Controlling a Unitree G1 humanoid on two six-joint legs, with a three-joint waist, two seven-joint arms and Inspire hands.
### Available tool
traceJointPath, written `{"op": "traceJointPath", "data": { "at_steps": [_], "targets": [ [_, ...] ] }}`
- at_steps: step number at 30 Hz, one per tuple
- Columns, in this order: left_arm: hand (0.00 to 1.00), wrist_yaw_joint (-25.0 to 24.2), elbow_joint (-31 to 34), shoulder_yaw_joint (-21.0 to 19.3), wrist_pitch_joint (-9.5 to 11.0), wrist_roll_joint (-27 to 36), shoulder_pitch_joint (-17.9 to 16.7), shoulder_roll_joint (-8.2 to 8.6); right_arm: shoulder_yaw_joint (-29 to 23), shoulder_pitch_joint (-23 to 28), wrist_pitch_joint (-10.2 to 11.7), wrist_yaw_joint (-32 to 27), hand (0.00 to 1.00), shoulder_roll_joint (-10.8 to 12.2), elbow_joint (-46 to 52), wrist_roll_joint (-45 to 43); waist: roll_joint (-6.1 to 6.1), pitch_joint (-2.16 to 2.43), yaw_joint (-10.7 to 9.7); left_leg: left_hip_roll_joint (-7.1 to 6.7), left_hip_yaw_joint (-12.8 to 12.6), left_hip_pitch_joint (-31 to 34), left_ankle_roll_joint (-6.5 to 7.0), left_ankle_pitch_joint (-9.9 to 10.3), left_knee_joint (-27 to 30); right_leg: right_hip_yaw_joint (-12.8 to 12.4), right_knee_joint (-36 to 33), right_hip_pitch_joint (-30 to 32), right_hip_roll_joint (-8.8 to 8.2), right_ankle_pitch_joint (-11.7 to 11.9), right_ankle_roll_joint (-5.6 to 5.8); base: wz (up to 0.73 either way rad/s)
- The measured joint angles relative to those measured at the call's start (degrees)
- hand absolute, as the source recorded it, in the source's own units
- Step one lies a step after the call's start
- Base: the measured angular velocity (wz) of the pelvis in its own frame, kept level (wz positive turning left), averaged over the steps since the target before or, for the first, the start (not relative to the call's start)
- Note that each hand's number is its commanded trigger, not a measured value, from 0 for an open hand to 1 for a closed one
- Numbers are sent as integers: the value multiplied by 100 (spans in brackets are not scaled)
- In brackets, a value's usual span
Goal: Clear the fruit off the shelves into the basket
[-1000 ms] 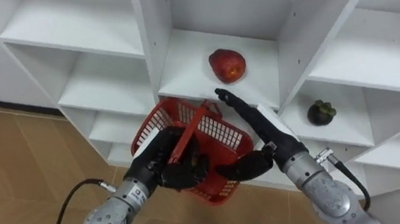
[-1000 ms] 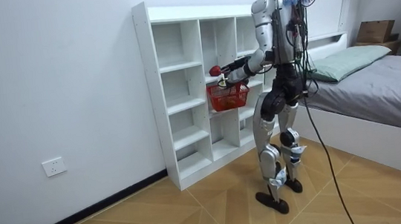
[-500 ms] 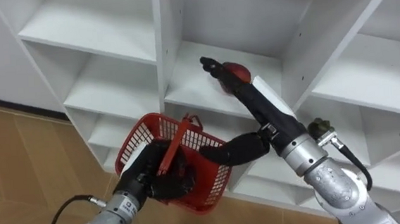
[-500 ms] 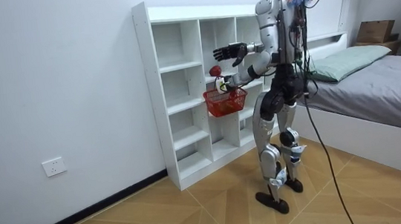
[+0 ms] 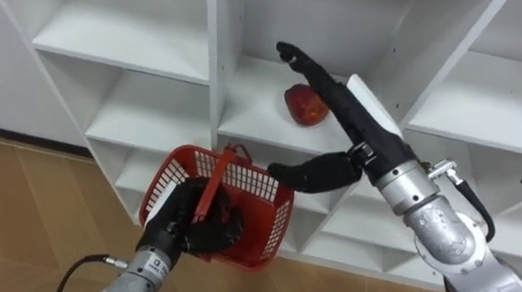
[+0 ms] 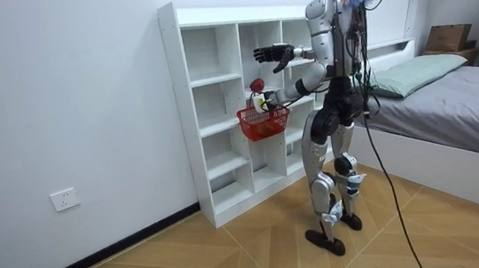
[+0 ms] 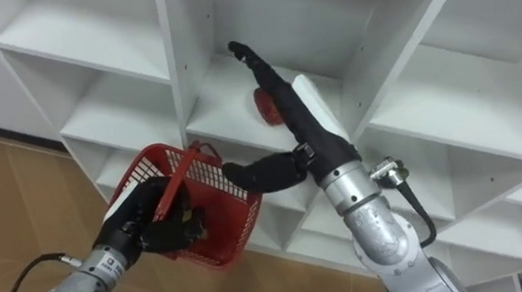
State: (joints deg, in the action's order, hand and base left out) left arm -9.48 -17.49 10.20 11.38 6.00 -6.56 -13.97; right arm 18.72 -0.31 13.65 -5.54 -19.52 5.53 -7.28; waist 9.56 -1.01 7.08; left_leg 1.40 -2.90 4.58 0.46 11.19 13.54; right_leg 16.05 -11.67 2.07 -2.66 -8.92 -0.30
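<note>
A red apple (image 5: 304, 105) lies on a middle shelf of the white closet (image 5: 152, 34). My right hand (image 5: 336, 99) is open, its straight fingers reaching into that compartment just above and to the right of the apple, with the thumb hanging below the shelf edge. A red wire basket (image 5: 246, 188) hangs lower left, under the shelf, and my left hand (image 5: 186, 229) is shut on its handle. In the room view I stand facing the closet (image 6: 219, 109), with the basket (image 6: 263, 124) held out in front and my right hand (image 6: 276, 54) raised.
The closet's upright dividers (image 5: 220, 48) flank the apple's compartment. Wooden floor (image 5: 28, 236) lies at the lower left. A bed (image 6: 450, 103) stands at the room view's right, behind me.
My right hand has risen from just above the basket into the apple's compartment and now sits above the apple. The basket has shifted a little to the left.
</note>
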Motion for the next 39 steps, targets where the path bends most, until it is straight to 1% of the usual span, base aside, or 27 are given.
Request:
{"op": "traceJointPath", "data": {
  "at_steps": [3,4,8,11,13,17,21,24,26,28,30,32,36,38,39],
  "targets": [
    [100,51,2,-61,0,-37,0,2,-98,-98,41,-271,0,-2,-145,10,45,2,1,-3,59,19,-2,2,16,117,2,-21,-15,2,2,10],
    [100,72,3,-68,0,-122,-1,-4,-109,-147,87,-387,0,-1,-273,31,52,1,9,-3,89,19,-2,2,15,124,5,-41,-15,2,2,16],
    [100,131,6,-78,0,-446,-4,-19,-115,-262,132,-610,0,-1,-647,62,60,-1,58,-5,183,20,-2,3,16,130,18,-96,-10,2,3,15],
    [100,97,5,-97,0,-443,-25,-28,-115,-356,154,-792,0,-3,-1111,95,66,-3,123,-10,306,50,-3,3,17,135,20,-106,-8,1,4,16],
    [100,41,3,-113,-1,-430,-55,-48,-116,-557,150,-889,0,0,-1609,213,67,-4,145,-13,329,88,-4,1,42,152,21,-94,-13,1,5,13],
    [100,-30,-43,-111,-3,-436,-66,-67,-115,-841,151,-1062,0,1,-2085,293,79,-10,165,-19,369,105,-4,1,96,188,21,-104,-16,0,5,6],
    [100,-121,-61,-103,-98,-446,-79,-82,-129,-1103,141,-1226,0,0,-2490,700,111,-24,142,-33,493,212,-4,1,119,314,21,-72,-28,0,5,12],
    [100,-146,-62,-102,-240,-457,-82,-95,-182,-1291,113,-1265,0,1,-2803,783,148,-39,143,-38,541,356,-7,-1,213,331,19,15,-22,0,5,14],
    [100,-184,-62,-102,-310,-444,-81,-103,-195,-1372,118,-1309,0,2,-2914,885,151,-40,145,-40,563,455,-9,-3,236,369,18,69,-24,0,5,13],
    [100,-264,-61,-91,-386,-447,-35,-107,-197,-1524,108,-1344,0,3,-3212,1047,146,-43,139,-58,643,584,-11,-4,328,443,16,123,-30,0,5,19],
    [100,-278,-61,-92,-392,-447,-36,-108,-198,-1556,56,-1372,0,3,-3320,1172,142,-46,154,-64,678,651,-11,-4,378,449,15,146,-29,0,5,19],
    [100,-276,-59,-99,-393,-444,-10,-107,-200,-1655,56,-1388,0,3,-3511,1255,139,-47,176,-80,708,742,-10,-4,407,443,8,230,-31,0,5,12],
    [100,-272,-59,-92,-395,-423,61,-107,-200,-1922,56,-1498,0,2,-3982,1450,105,-69,268,-98,779,884,-11,-15,460,449,8,336,-42,0,5,6],
    [100,-266,-59,-101,-395,-425,69,-113,-205,-2064,57,-1518,0,0,-4139,1474,102,-70,297,-98,790,932,-16,-21,461,446,7,397,-42,0,5,0],
    [100,-265,-60,-93,-395,-428,65,-110,-212,-2155,58,-1536,0,-4,-4216,1518,80,-87,291,-97,777,963,-17,-22,484,441,7,415,-41,0,5,0]
  ]
}}
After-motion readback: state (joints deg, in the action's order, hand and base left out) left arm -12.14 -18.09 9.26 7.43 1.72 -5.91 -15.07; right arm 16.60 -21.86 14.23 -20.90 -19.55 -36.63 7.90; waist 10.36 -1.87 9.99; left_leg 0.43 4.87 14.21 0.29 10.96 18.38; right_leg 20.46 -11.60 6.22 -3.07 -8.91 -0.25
